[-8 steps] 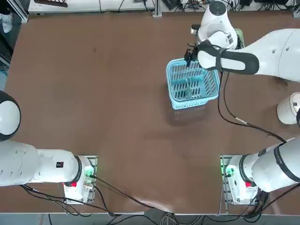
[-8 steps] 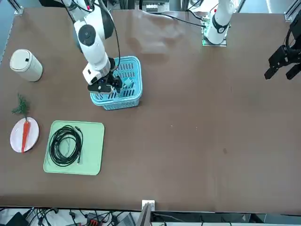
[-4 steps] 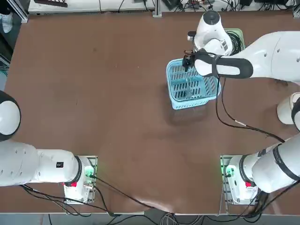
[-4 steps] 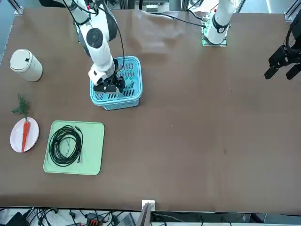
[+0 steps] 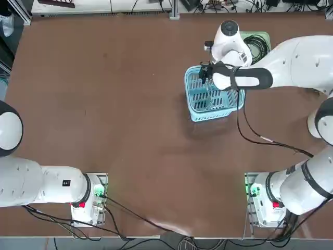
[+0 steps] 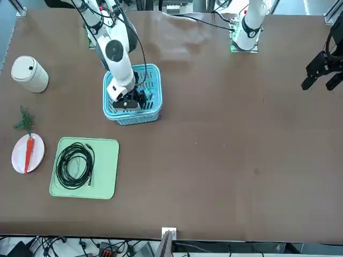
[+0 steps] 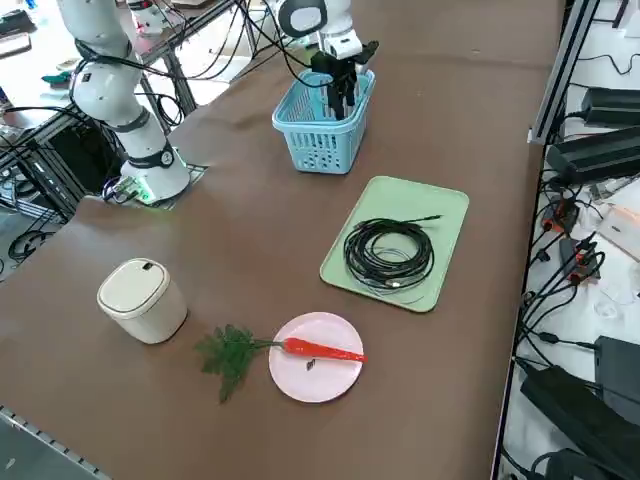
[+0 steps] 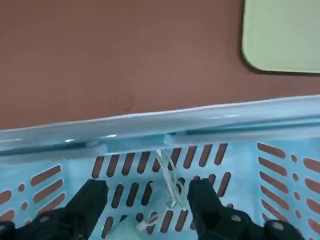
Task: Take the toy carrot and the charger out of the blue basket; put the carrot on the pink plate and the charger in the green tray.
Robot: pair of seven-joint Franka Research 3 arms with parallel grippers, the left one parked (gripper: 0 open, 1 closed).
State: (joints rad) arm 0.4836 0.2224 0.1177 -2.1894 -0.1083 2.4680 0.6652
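Right over the blue basket [image 7: 322,150], the right gripper [image 8: 147,200] points down into the opening, its two black fingers spread wide with nothing gripped. Seen from the wrist, the charger [image 8: 172,184] is inside the basket; its thin white cable hangs in loose loops in the space between the spread fingers, and one strand reaches up the slatted wall toward the rim. The plug end is pale and blurred against the light blue plastic, so exactly how it lies is hard to make out, and whether the cable brushes the nearer finger I cannot tell. The toy carrot [image 6: 29,154] is on the pink plate [image 6: 38,155], its red-orange body lying across the plate and its narrow tip at the rim. The dark green leafy tuft [image 7: 228,360] sticks out past the opposite edge, over the brown table [image 6: 214,160]. Between the plate and the basket sits the green tray [image 6: 107,179], flat on the table and apart from both, with a black cable [image 6: 74,166] coiled in it. One loose end of that cable extends beyond the coil, and the whole bundle stays within the tray's rounded corners. A white canister [image 7: 143,300] with a lid stands upright near the plate, on the side toward the robot's bases, well apart from the tray. The arm [image 6: 121,69] slants down to the basket from the bases' side.
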